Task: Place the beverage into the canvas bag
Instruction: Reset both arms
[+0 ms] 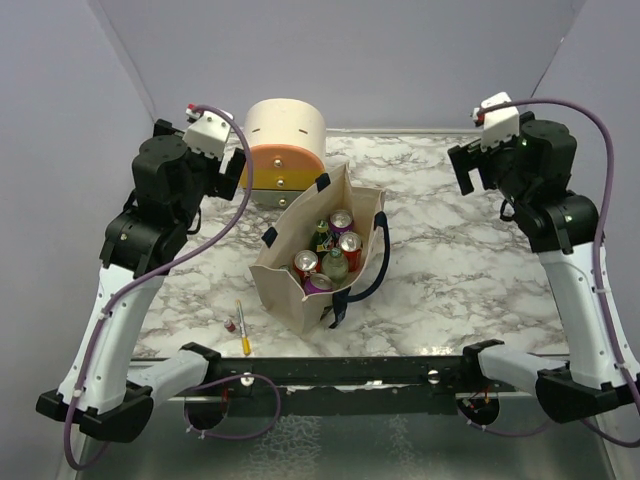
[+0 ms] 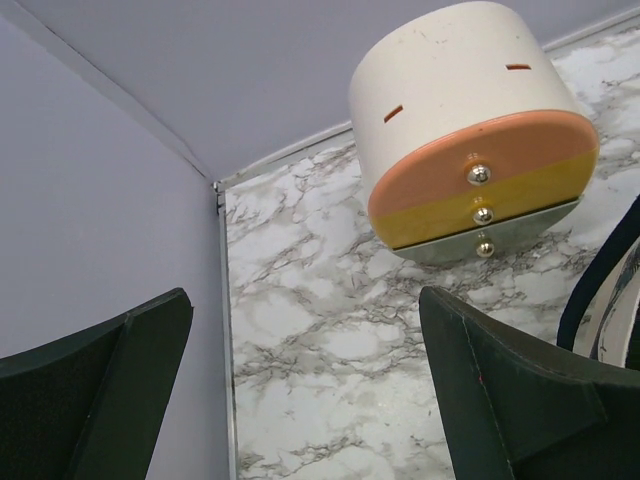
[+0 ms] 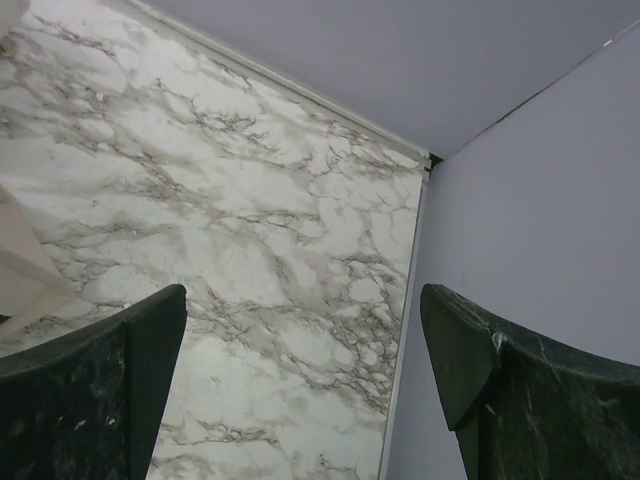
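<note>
Evidently the beige cloth canvas bag (image 1: pixel 285 290) with navy strap handles (image 1: pixel 384 252) is stood upright at the middle of the white marbled table (image 1: pixel 450 270), and silver-topped beverage cans (image 1: pixel 348 243) and a green bottle (image 1: pixel 334 264) are seen inside it. The left gripper (image 2: pixel 300 330) and the right gripper (image 3: pixel 300 330) are held spread wide, with nothing pinched, well apart from the bag. A drooping handle could be snagged on any return pass, and the soft bag tipped.
</note>
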### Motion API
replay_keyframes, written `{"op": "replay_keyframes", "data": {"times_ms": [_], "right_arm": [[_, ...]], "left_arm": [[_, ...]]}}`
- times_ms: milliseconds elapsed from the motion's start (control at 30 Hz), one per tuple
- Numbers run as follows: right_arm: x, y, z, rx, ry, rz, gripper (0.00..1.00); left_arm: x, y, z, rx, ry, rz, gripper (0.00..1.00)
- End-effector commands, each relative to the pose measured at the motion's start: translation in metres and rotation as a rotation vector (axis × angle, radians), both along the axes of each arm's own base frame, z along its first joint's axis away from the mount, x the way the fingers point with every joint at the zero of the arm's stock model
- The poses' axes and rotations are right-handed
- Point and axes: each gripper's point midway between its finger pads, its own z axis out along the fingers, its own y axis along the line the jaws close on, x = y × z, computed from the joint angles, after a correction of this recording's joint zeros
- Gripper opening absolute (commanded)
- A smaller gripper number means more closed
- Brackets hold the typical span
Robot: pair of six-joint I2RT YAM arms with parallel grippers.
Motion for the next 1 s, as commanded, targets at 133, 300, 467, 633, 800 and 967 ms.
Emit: {"op": "replay_keyframes", "data": {"times_ms": [133,300,467,633,800,967], "right_arm": [[-0.039,0.007,0.008,0.173,-0.093,0.038,1.00],[-0.056,0.005,-0.014,0.209,-0.133,0.038,1.00],[-0.063,-0.013,-0.027,0.188,-0.135,-0.014,1.00],[-0.080,-0.024,-0.012,0.229,-0.215,-0.013,1.00],[-0.094,-0.029,-0.008,0.208,-0.248,0.005,1.00],[-0.104,-0.026,-0.012,0.195,-0.222,0.037,1.00]], "left_arm": [[-0.014,0.004,0.006,-0.119,-0.081,0.003,0.99],[-0.014,0.001,-0.012,-0.184,-0.135,-0.017,0.99],[-0.013,0.016,-0.023,-0.227,-0.168,0.046,0.99],[-0.013,0.032,-0.032,-0.326,-0.136,0.082,0.99],[-0.026,0.034,-0.027,-0.284,-0.135,0.033,0.99],[-0.032,0.038,-0.030,-0.273,-0.132,0.037,0.99]]}}
